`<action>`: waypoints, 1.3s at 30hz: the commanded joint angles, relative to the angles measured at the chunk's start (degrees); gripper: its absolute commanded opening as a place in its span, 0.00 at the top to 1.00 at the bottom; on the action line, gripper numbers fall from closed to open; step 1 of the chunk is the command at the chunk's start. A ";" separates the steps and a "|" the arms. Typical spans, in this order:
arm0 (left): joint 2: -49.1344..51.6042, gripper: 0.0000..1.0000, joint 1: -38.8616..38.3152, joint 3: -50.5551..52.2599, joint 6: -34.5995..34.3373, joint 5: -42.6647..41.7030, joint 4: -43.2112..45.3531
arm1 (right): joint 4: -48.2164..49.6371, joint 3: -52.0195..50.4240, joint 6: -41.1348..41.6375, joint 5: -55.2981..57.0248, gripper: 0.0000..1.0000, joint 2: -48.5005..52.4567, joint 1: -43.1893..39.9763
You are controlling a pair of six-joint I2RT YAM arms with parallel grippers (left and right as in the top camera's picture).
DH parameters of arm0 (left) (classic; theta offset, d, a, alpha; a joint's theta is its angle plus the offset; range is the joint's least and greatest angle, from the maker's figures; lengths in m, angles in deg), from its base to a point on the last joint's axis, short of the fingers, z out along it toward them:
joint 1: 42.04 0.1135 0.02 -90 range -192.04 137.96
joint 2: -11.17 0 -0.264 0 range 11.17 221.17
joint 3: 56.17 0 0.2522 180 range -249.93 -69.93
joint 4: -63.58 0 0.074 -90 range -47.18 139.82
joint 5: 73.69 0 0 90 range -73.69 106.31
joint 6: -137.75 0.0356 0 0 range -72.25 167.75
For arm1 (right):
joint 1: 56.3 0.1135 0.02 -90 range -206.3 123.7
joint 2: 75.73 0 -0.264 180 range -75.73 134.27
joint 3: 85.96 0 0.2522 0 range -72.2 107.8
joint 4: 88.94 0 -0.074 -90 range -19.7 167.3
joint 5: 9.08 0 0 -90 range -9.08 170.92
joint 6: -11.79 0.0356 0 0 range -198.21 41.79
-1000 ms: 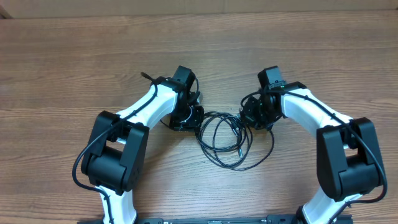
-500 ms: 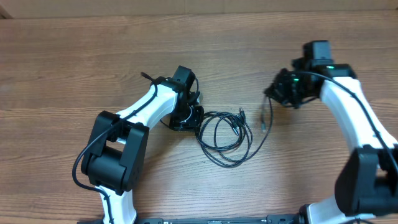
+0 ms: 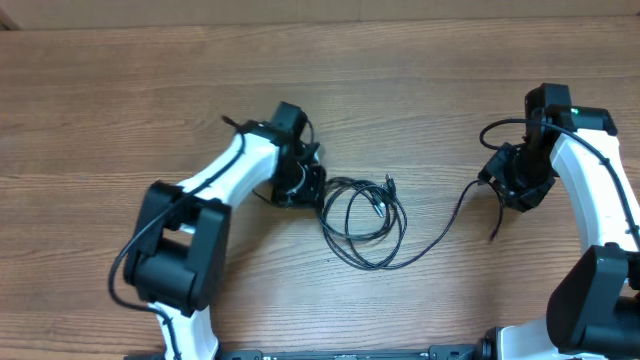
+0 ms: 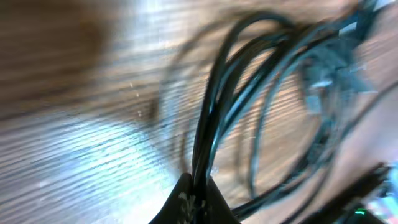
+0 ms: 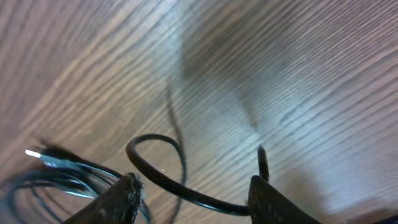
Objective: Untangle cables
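Note:
The cables (image 3: 365,225) lie as a loose bundle of thin black loops at mid-table. My left gripper (image 3: 303,186) sits at the bundle's left edge, shut on a few strands. In the left wrist view the fingertips (image 4: 196,199) pinch those cords (image 4: 217,118). One strand (image 3: 450,225) stretches rightward from the loops to my right gripper (image 3: 507,190), which is open. In the right wrist view that cord (image 5: 180,186) runs loose across the gap of the gripper (image 5: 196,200), and its plug end (image 5: 262,158) pokes up by the right finger (image 5: 273,199).
The wooden table (image 3: 120,100) stretches all around the arms. Both white arms reach in from the front edge; the right arm (image 3: 600,180) stands near the right border of the overhead view.
My right gripper has travelled right, away from the bundle, drawing one strand out, and its jaws have opened. The left gripper has stayed shut on the loops.

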 commanded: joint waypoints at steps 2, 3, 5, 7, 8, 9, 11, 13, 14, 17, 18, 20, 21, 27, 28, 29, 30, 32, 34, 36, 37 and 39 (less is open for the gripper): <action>-9.25 0.96 4.13 -5.25 1.53 -2.05 -1.49 | -1.05 0.94 -5.88 -0.90 0.40 -0.81 0.15; -10.64 0.96 4.81 -5.55 1.53 -0.44 -2.19 | -1.44 0.94 -7.15 -1.88 0.37 -0.81 0.15; -12.74 0.96 5.73 -5.55 1.49 2.47 -3.43 | -2.16 0.94 -9.42 -3.56 0.34 -0.81 0.15; -14.25 0.96 6.38 -5.55 1.53 4.39 -4.81 | -2.86 0.94 -12.85 -5.77 0.31 -0.81 0.15; -14.67 0.96 6.62 -5.55 1.55 4.59 -5.29 | -3.15 0.94 -13.84 -6.25 0.29 -0.81 0.15; -14.93 0.96 6.64 -5.55 1.53 4.50 -5.81 | -3.54 0.94 -14.86 -6.97 0.27 -0.81 0.15; -14.91 0.96 6.54 -5.53 1.57 4.07 -6.71 | -4.22 0.94 -16.61 -8.79 0.24 -0.81 0.22; -14.75 0.96 6.10 -5.53 1.73 3.17 -7.21 | -4.44 0.94 -19.10 -11.76 0.22 -0.81 0.22; -14.75 0.96 5.84 -5.53 2.25 2.40 -7.15 | -4.42 0.94 -20.74 -13.46 0.22 -0.81 0.22; -14.82 0.96 5.14 -5.53 4.90 -1.51 -5.75 | -4.39 0.94 -23.58 -16.26 0.22 -0.81 0.22; -14.82 0.96 5.05 -5.55 5.46 -2.43 -5.35 | -4.39 0.94 -23.58 -16.09 0.23 -0.81 0.22; -14.84 0.96 5.09 -5.55 5.55 -2.84 -4.94 | -4.39 0.94 -23.56 -16.06 0.23 -0.81 0.22; -14.84 0.96 5.11 -5.68 5.55 -2.91 -4.94 | -4.39 0.94 -23.56 -16.06 0.23 -0.81 0.22; -17.05 0.96 5.09 -10.80 5.44 -3.85 -5.01 | -4.37 0.94 -24.06 -16.79 0.23 -0.81 0.39; -17.44 0.96 5.09 -11.69 4.63 -3.56 -4.98 | -4.37 0.94 -25.24 -17.79 0.23 -0.81 0.61; -17.66 0.96 5.09 -12.39 3.21 -2.99 -5.01 | -4.39 0.94 -26.10 -18.36 0.23 -0.81 0.81; -17.81 0.96 5.09 -12.90 1.51 -2.34 -4.94 | -4.35 0.94 -26.36 -18.47 0.23 -0.81 1.16; -17.81 0.96 5.09 -13.94 -3.28 0.07 -4.00 | -4.15 0.94 -26.27 -18.51 0.23 -0.81 1.62; -17.81 0.96 5.09 -14.01 -5.31 -0.17 0.07 | -3.85 0.94 -26.27 -18.49 0.23 -0.81 1.92; -17.81 0.96 5.03 -14.01 -6.58 -1.84 4.92 | -3.80 0.94 -26.29 -18.49 0.24 -0.81 1.99; -17.77 0.93 4.87 -14.01 -7.96 -1.88 8.11 | -3.98 0.94 -26.29 -18.49 0.25 -0.81 1.99; -17.66 0.80 4.44 -14.01 -8.22 0.02 10.60 | -4.28 0.92 -26.29 -18.49 0.26 -0.81 1.99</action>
